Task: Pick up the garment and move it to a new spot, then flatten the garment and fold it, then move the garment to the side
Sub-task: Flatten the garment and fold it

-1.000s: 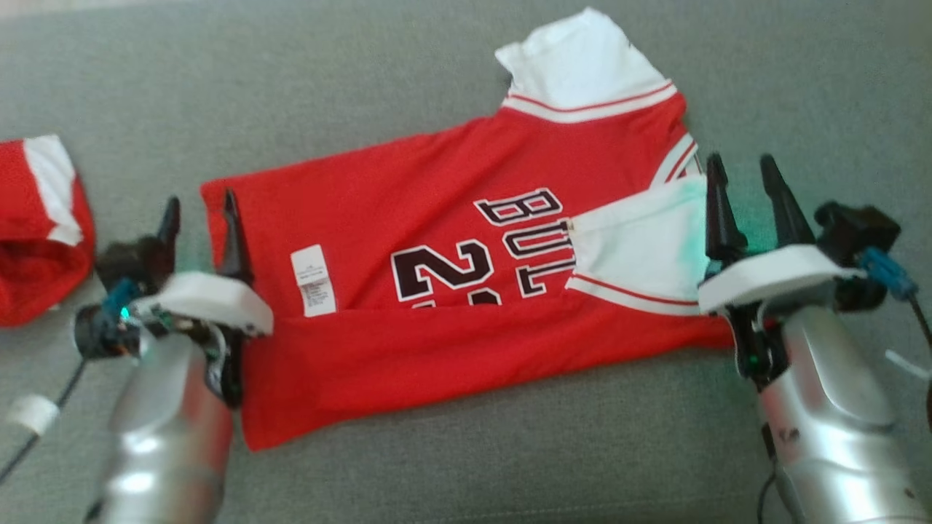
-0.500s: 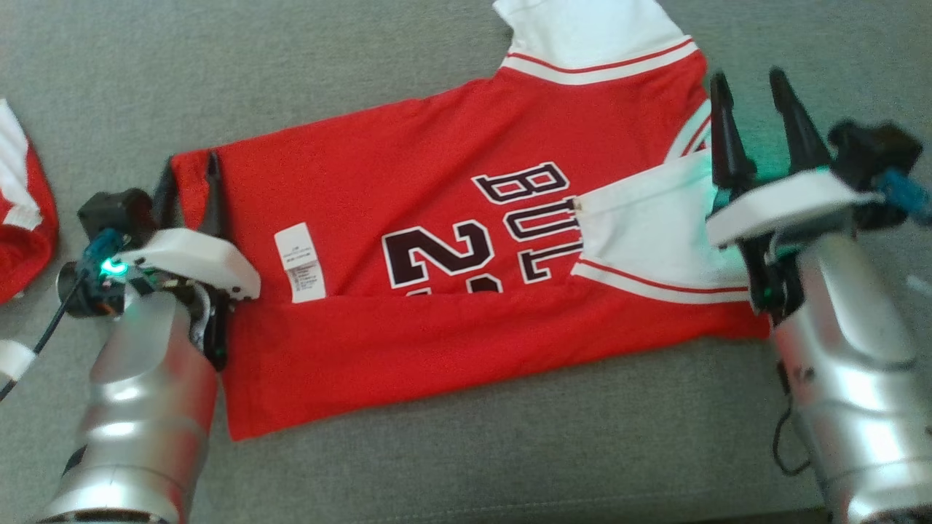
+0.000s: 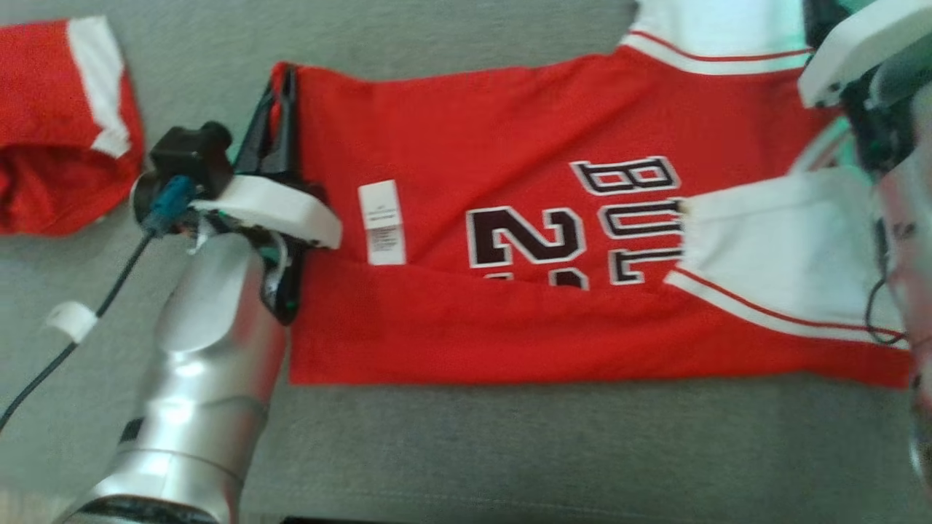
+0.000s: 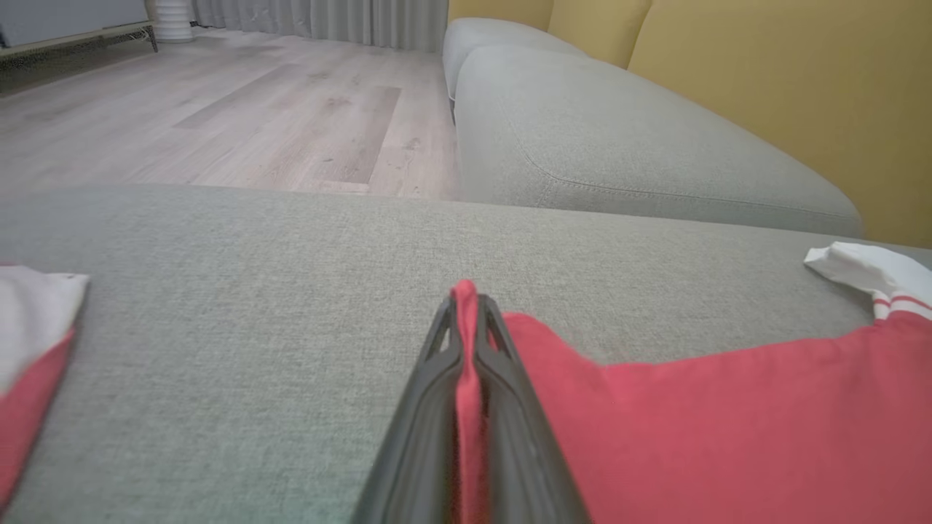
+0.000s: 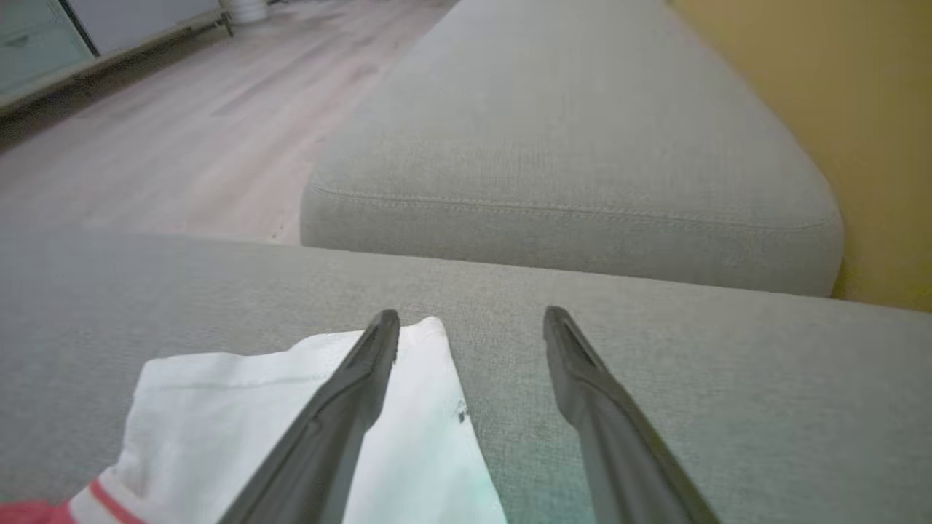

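Note:
The garment [image 3: 510,138] is a red jersey with white sleeves and dark lettering, lying spread on the grey sofa seat [image 3: 510,451] with its near edge folded over. My left gripper [image 3: 280,84] is shut on the jersey's far left corner. In the left wrist view, red cloth [image 4: 728,422] shows pinched between the two fingers of the left gripper [image 4: 466,298]. My right gripper [image 5: 472,314] is open, its left finger over the far white sleeve [image 5: 291,407] and its right finger over bare cushion. Its white wrist mount [image 3: 859,44] sits at the head view's upper right.
A second red and white garment [image 3: 58,124] lies bunched at the far left of the seat, and also shows as a red and white heap [image 4: 29,364] in the left wrist view. Beyond the seat are another grey cushion [image 4: 619,145], a yellow backrest [image 4: 764,87] and wooden floor [image 4: 218,109].
The head camera has shifted. My left gripper reached forward to the jersey's far left corner and shut on it. My right gripper moved farther away to the far sleeve and stayed open.

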`<state>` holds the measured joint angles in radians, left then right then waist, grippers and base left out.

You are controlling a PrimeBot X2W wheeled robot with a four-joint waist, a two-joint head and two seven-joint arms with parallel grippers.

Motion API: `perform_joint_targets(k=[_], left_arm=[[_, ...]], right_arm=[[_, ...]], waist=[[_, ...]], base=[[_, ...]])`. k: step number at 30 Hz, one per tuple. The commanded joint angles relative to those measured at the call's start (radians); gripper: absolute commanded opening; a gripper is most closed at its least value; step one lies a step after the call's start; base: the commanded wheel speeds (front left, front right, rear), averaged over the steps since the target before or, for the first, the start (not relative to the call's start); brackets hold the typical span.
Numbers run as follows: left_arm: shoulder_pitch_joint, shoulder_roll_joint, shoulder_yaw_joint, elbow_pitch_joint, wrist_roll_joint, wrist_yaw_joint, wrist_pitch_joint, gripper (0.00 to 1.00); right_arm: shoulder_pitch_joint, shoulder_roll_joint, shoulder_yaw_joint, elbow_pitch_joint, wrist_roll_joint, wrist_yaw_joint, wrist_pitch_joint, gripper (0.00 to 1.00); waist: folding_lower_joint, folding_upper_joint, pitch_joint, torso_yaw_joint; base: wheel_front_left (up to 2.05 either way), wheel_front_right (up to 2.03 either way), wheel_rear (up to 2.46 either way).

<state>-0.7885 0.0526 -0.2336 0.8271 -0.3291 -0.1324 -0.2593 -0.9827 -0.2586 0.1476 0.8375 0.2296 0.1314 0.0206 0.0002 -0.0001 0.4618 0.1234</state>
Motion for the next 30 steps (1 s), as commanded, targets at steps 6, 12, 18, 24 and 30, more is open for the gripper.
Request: perform_joint_targets(k=[6,12,18,24,30], left_arm=[[0.007,0.003,-0.075,-0.098,-0.031,0.002,-0.002,0.0],[-0.007,-0.002,-0.126,-0.115,-0.068,0.002,-0.002,0.0],[-0.01,-0.002,-0.143,-0.116,-0.095,0.002,-0.002,0.0],[-0.048,-0.002,-0.066,-0.153,-0.046,0.002,-0.002,0.0],[-0.07,0.024,-0.016,-0.18,0.009,0.002,-0.002,0.0]], right_arm=[[-0.139,-0.04,0.021,0.118,-0.064,-0.001,0.131,1.0],[-0.194,-0.057,0.022,0.218,-0.123,-0.001,0.2,1.0],[-0.216,-0.053,0.009,0.256,-0.134,-0.001,0.168,0.0],[-0.257,-0.06,-0.07,0.226,-0.176,-0.001,-0.042,0.0],[-0.25,-0.024,-0.185,0.247,-0.209,-0.001,-0.217,0.0]], waist=[[-0.0002,0.0001,0.073,0.135],[-0.0002,0.0001,0.089,0.155],[-0.0002,0.0001,0.085,0.144],[-0.0002,0.0001,0.075,0.116],[-0.0002,0.0001,0.014,0.058]], base=[[0.0,0.0,0.0],[0.0,0.0,0.0],[0.0,0.0,0.0],[0.0,0.0,0.0],[0.0,0.0,0.0]])
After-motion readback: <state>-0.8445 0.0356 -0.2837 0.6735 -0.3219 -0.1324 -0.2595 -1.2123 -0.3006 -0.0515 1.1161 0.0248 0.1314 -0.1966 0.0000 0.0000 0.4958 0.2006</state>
